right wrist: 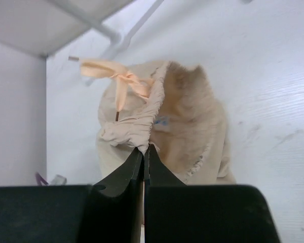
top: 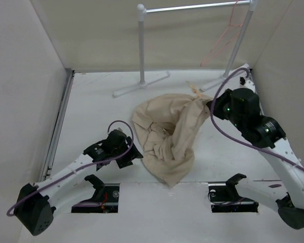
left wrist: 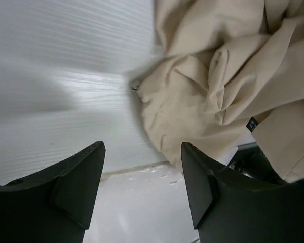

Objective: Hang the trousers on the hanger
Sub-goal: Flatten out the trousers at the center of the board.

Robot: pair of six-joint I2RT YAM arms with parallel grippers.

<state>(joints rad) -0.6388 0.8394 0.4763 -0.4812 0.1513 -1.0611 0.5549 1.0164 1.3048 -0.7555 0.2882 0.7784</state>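
Note:
The beige trousers [top: 167, 136] lie crumpled in the middle of the table, their waist end lifted toward the right. My right gripper [right wrist: 146, 148] is shut on the gathered waistband [right wrist: 142, 121], the drawstring bow [right wrist: 119, 76] dangling beyond it; from above this gripper [top: 211, 106] sits at the cloth's upper right corner. My left gripper [left wrist: 142, 152] stands open just left of the trousers [left wrist: 218, 76], with only bare table between its fingers; a small dark tag [left wrist: 252, 124] shows on the cloth. The thin pink-red hanger [top: 224, 35] hangs on the rack's right end.
A white tubular clothes rack [top: 142, 45] stands at the back, its feet [top: 140, 85] reaching forward on the table. White walls close in left, right and behind. Two cut-outs [top: 99, 197] with electronics lie near the arm bases.

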